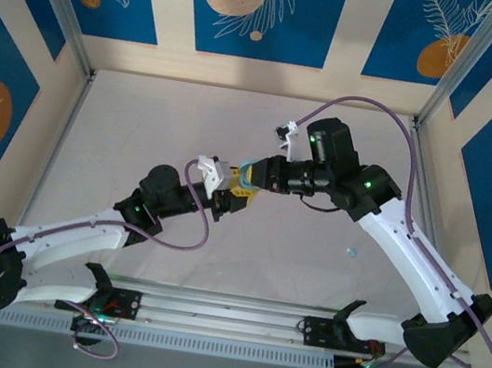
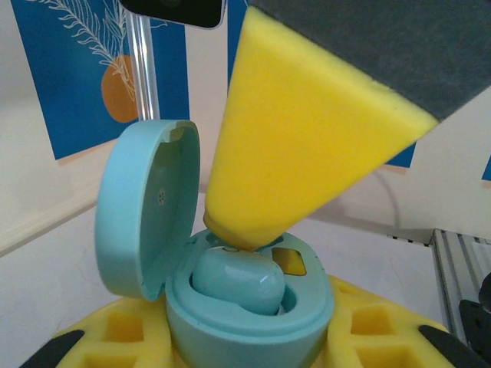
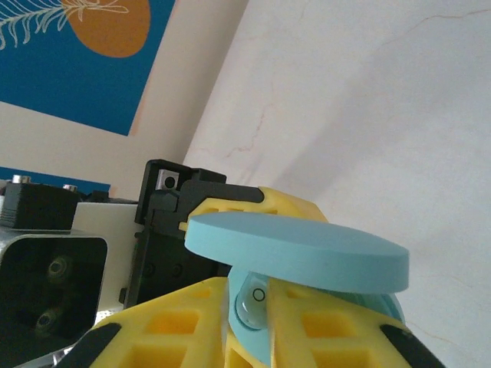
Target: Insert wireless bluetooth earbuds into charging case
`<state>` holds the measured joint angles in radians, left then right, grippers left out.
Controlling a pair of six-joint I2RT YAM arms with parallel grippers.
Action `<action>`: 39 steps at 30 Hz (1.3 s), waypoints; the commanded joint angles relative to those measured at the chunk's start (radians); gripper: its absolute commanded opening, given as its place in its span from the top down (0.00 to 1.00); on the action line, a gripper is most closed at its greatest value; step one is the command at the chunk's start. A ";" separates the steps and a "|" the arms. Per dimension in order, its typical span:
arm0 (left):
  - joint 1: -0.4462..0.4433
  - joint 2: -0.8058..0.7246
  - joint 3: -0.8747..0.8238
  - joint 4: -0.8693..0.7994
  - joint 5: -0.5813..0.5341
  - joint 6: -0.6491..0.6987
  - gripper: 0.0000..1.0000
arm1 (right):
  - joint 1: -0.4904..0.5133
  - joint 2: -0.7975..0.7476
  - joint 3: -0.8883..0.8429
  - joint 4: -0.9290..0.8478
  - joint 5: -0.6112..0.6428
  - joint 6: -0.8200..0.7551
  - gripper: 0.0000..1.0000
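Where the case [image 2: 249,330] gapes, one earbud [image 2: 238,282] sits.

Soft, even light is falling from above on the pale worktop [image 1: 142,129], the arms [image 1: 405,248] throwing only faint shadows. Close up, the right claw's yellow pad [image 2: 307,130] is blurring out of focus, while a small gleam is sitting on the blue earbud [image 2: 238,282]
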<state>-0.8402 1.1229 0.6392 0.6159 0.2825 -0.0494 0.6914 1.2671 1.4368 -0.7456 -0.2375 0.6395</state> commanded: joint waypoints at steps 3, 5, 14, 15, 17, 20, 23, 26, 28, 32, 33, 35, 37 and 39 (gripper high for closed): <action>-0.013 -0.015 0.009 0.043 -0.003 0.031 0.69 | 0.029 0.015 0.043 -0.091 0.035 -0.021 0.70; -0.013 -0.017 0.008 0.040 -0.006 0.035 0.69 | 0.038 0.015 0.054 -0.104 0.064 -0.021 0.67; -0.013 -0.036 -0.005 0.022 -0.016 0.049 0.69 | 0.011 -0.146 -0.007 0.006 0.142 -0.002 0.67; -0.013 -0.041 -0.007 0.021 -0.018 0.049 0.69 | -0.003 -0.177 -0.027 0.018 0.162 0.001 0.67; -0.013 -0.050 -0.015 0.021 -0.024 0.051 0.69 | -0.040 -0.234 -0.061 0.030 0.203 0.008 0.66; -0.014 -0.062 -0.022 0.017 -0.026 0.053 0.69 | -0.149 -0.302 -0.130 0.004 0.263 0.032 0.66; -0.013 -0.072 -0.026 0.017 -0.026 0.054 0.69 | -0.376 -0.332 -0.237 -0.068 0.245 0.113 0.66; -0.014 -0.080 -0.031 0.018 -0.025 0.053 0.69 | -0.639 -0.326 -0.417 -0.072 0.121 0.149 0.66; -0.014 -0.086 -0.037 0.027 -0.024 0.054 0.69 | -0.776 -0.304 -0.531 -0.076 0.092 0.161 0.66; -0.014 -0.099 -0.062 0.057 -0.026 0.048 0.69 | -0.981 -0.263 -0.664 -0.085 0.098 0.123 0.65; -0.013 -0.105 -0.068 0.059 -0.027 0.041 0.69 | -1.016 -0.256 -0.679 -0.086 0.111 0.124 0.64; -0.014 -0.115 -0.072 0.049 -0.022 0.031 0.69 | -1.069 -0.243 -0.681 -0.080 0.097 0.105 0.63; -0.014 -0.127 -0.077 0.035 -0.007 0.029 0.69 | -1.093 -0.227 -0.677 -0.066 0.149 0.096 0.62; -0.014 -0.142 -0.093 0.038 -0.013 0.034 0.69 | -1.117 -0.191 -0.683 -0.046 0.157 0.079 0.61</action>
<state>-0.8413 1.0161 0.5655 0.6212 0.2607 -0.0170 -0.4000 1.0435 0.7441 -0.8112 -0.0895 0.7502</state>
